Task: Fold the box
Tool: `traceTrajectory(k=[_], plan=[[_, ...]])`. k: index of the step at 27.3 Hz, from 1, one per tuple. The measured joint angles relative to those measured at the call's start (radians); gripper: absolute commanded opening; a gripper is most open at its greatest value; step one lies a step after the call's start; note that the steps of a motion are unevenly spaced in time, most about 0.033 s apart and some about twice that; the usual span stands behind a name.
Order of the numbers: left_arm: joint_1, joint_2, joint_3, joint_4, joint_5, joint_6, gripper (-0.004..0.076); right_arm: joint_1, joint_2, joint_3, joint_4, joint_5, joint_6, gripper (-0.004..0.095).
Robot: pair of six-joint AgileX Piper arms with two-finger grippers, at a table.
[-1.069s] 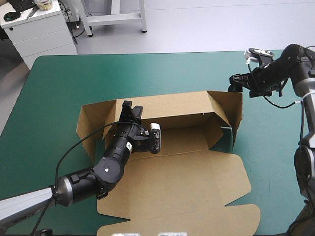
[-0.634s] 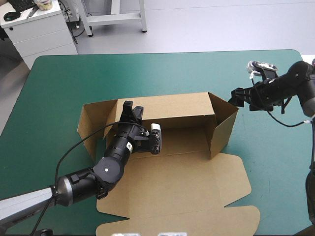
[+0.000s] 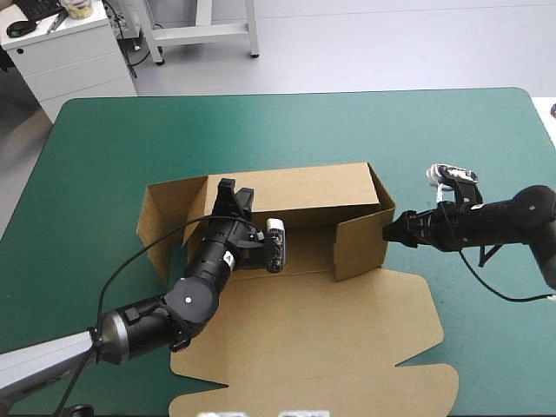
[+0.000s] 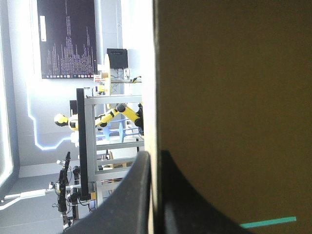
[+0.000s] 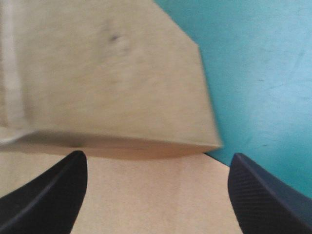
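This box (image 3: 321, 330) looks light and stiff, so grip wall edges. The left tool (image 3: 233, 189) pinches its far wall (image 3: 304, 193), and the right tool (image 3: 391, 231) gapes open.

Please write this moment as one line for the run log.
brown cardboard box: back wall up, lid flat | left gripper: shut on back wall | right gripper: open, at right end flap
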Motion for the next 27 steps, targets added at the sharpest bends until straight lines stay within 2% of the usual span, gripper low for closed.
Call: traceTrajectory(k=[3, 10, 16, 20, 24, 27], plan=[[0.0, 0.0, 0.0, 0.0, -0.001, 0.0, -0.001, 0.0, -0.028, 0.061, 0.135, 0.001, -0.136, 0.0724], [0.0, 0.0, 0.0, 0.0, -0.001, 0.0, -0.001, 0.05, -0.031, 0.089, 0.169, 0.042, -0.255, 0.0724], [0.0, 0.0, 0.0, 0.0, -0.001, 0.0, -0.001, 0.148, -0.071, 0.09, 0.224, 0.075, -0.264, 0.0724], [0.0, 0.0, 0.0, 0.0, -0.001, 0.0, -0.001, 0.169, -0.115, 0.088, 0.29, 0.095, -0.256, 0.0724], [0.0, 0.0, 0.0, 0.0, -0.001, 0.0, -0.001, 0.17, -0.141, 0.025, 0.3, 0.136, -0.169, 0.0724], [0.0, 0.0, 0.0, 0.0, -0.001, 0.0, -0.001, 0.171, -0.143, -0.066, 0.259, 0.133, -0.091, 0.0724]])
